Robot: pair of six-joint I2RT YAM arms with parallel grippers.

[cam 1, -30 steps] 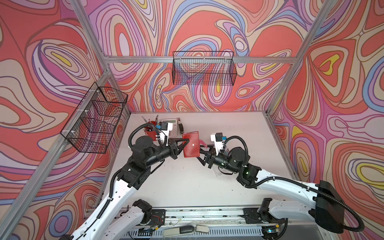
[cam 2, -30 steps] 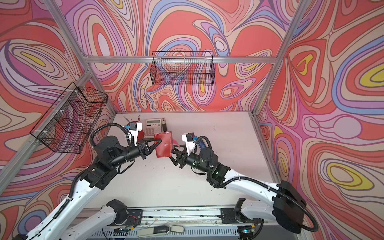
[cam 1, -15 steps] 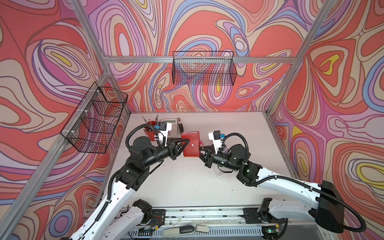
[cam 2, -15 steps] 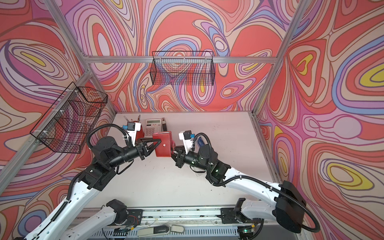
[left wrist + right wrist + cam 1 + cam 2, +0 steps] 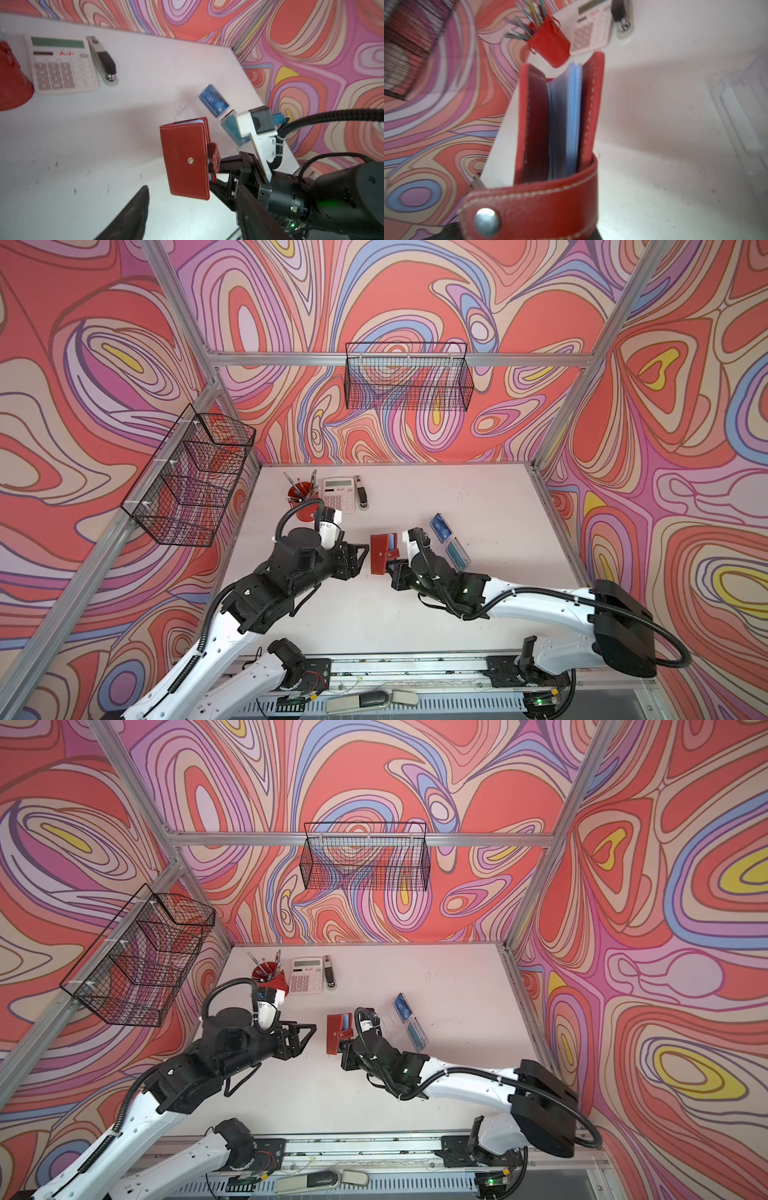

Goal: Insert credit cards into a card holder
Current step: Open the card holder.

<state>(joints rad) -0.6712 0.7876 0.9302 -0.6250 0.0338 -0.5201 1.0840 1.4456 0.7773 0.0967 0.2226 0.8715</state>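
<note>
The red card holder (image 5: 380,553) (image 5: 337,1033) hangs above the middle of the table, held by its snap-tab edge in my shut right gripper (image 5: 390,566). In the right wrist view the card holder (image 5: 560,124) gapes a little, showing bluish leaves (image 5: 574,108) inside. My left gripper (image 5: 360,560) (image 5: 195,212) stands open just left of the card holder (image 5: 185,160), apart from it, with nothing between its fingers. Two credit cards, one blue (image 5: 441,526) (image 5: 214,101) and one teal (image 5: 457,553) (image 5: 230,126), sit in a clear stand to the right.
At the back left stand a calculator (image 5: 338,494), a stapler (image 5: 362,497) and a red pen cup (image 5: 303,502). Wire baskets hang on the left wall (image 5: 189,481) and the back wall (image 5: 409,381). The clear stand (image 5: 451,539) lies beside my right wrist.
My right gripper has shut on the card holder's tab side. My left gripper has let go of the holder, opened and drawn back to the left.
</note>
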